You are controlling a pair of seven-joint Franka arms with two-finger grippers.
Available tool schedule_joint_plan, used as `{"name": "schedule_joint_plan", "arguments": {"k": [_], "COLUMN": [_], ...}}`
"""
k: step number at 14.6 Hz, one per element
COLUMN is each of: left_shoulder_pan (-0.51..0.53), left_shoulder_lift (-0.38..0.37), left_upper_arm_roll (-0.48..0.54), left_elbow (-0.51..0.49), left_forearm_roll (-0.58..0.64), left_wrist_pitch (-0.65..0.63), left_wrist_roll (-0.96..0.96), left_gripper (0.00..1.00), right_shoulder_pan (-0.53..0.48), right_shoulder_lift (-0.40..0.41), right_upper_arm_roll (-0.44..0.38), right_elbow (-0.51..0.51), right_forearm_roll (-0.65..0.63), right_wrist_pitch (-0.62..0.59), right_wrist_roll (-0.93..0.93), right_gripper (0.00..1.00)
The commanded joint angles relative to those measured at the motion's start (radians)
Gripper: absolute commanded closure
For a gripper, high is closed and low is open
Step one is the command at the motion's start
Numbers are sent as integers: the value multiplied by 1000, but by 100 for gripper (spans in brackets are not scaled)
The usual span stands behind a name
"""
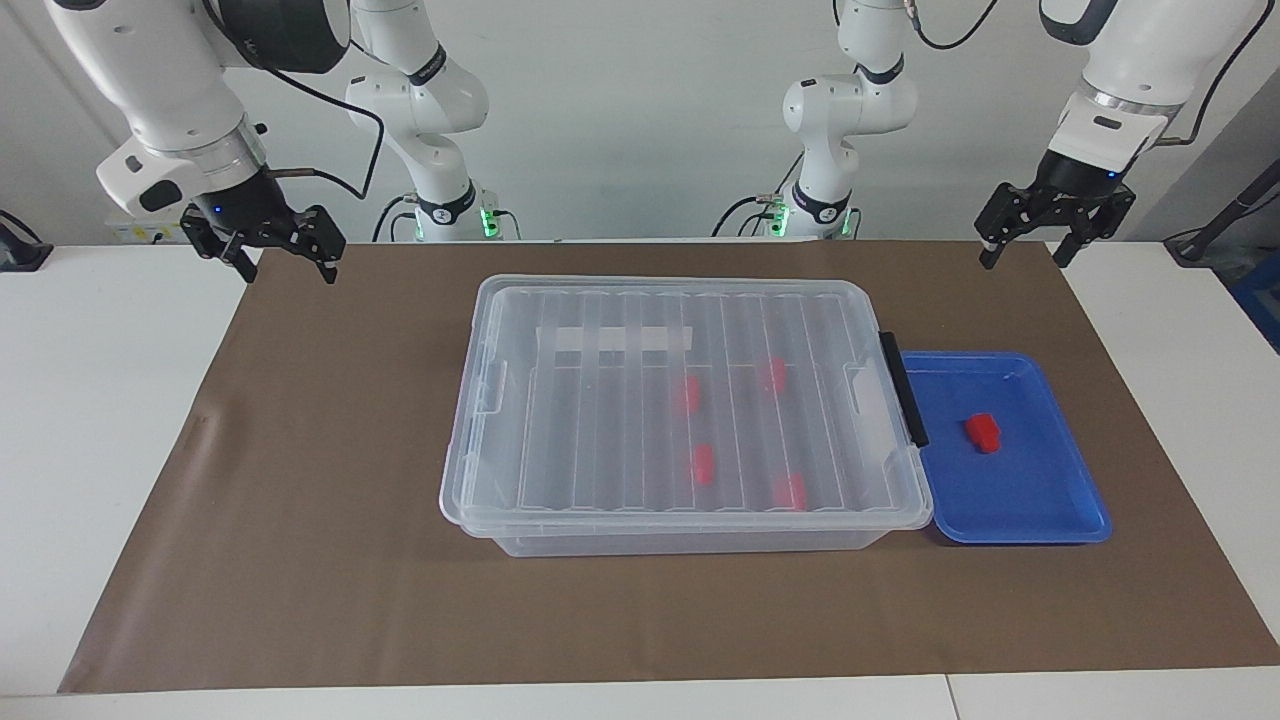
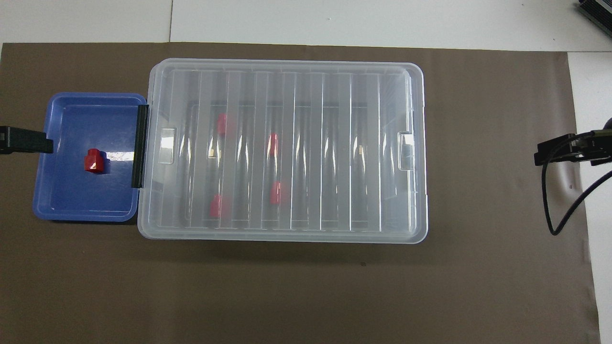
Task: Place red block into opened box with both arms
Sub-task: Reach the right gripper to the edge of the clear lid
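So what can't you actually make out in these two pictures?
- Four red blocks inside the box: smeared to blurs by the ribbed lid, both views.
- Left gripper: overhead view's edge crops it to a black tip over the blue tray.
- Right gripper: likewise cropped in the overhead view.
- Red block in the tray: too small to read its exact shape.

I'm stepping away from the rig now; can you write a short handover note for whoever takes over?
Left gripper: open, empty, raised near the blue tray.
Right gripper: open, empty, raised at its own end of the mat.
Red block: lies in the tray.
Box: lid on; four red blocks inside.
Done: nothing.
Left: open the lid, put the block in.
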Motion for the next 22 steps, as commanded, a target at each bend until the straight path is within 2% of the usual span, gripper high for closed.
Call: {"name": "schedule_joint_plan", "arguments": {"k": [1,6,9,12,17,22], "left_shoulder_pan": [-8,-7,-1,6,70,137], "left_shoulder_lift": [9,9,12,9,32,116], "left_upper_arm_roll": [7,5,7,14,14,14], "left_elbow": [12,14,2,-64,-171,-311], "left_forearm_roll": [-3,-5,-5,-3,-3,-3], "left_wrist_pitch": [5,8,33,123,289,575], "left_wrist_roll": [-13,-11,-11,-10,31,62], "left_gripper": [0,0,0,0,0,2], "right_shoulder_pan": [-9,-5,6,90,186,195], "right_shoulder_lift": [-26,-24,-26,-6,65,115], "right_upper_arm_roll": [9,11,20,20,20,20], "right_elbow": [-33,-39,-111,-180,-280,-292], "right_forearm_roll": [-8,6,68,107,107,106], "right_wrist_pitch": [21,41,168,324,528,561], "right_wrist_roll": [-9,-9,-1,89,98,94], "right_gripper": [0,0,0,0,0,0]}}
